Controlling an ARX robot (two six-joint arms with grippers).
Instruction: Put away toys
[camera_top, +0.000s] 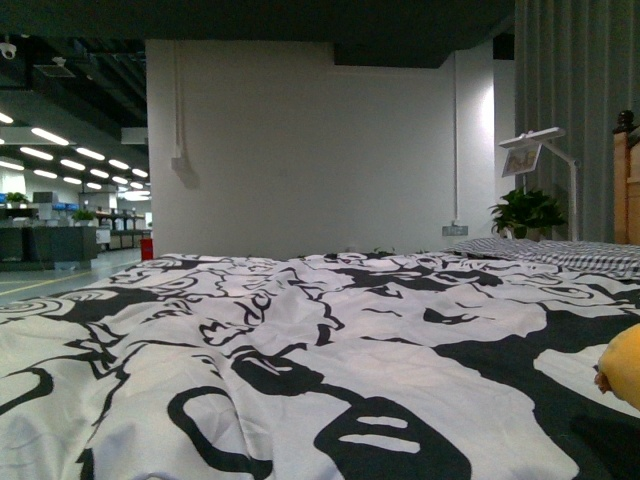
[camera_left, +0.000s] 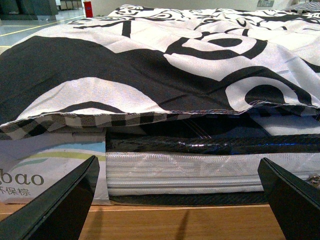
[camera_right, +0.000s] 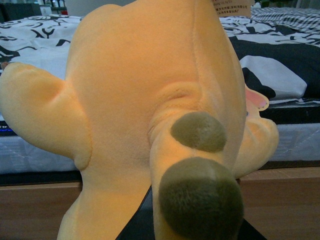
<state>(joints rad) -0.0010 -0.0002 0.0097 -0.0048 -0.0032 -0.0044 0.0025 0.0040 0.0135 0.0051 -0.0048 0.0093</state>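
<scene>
The plush toy (camera_right: 150, 85), soft and orange-yellow with dark olive pads on its limbs, fills the right wrist view. My right gripper (camera_right: 192, 229) is shut on it, and only dark slivers of its fingers (camera_right: 136, 226) show under the toy. In the front view a rounded yellow part of the toy (camera_top: 622, 365) pokes in at the right edge, above the bed. My left gripper (camera_left: 182, 200) is open and holds nothing. Its two dark fingers (camera_left: 60, 205) frame the side of the bed, low by the wooden frame.
A black-and-white patterned duvet (camera_top: 300, 350) covers the bed and hangs over its side (camera_left: 150, 75). Below it are the mattress (camera_left: 180, 170) and the wooden bed frame (camera_left: 175, 222). Checked bedding, a wooden headboard (camera_top: 627, 185), a lamp (camera_top: 545, 150) and a plant (camera_top: 525, 212) stand far right.
</scene>
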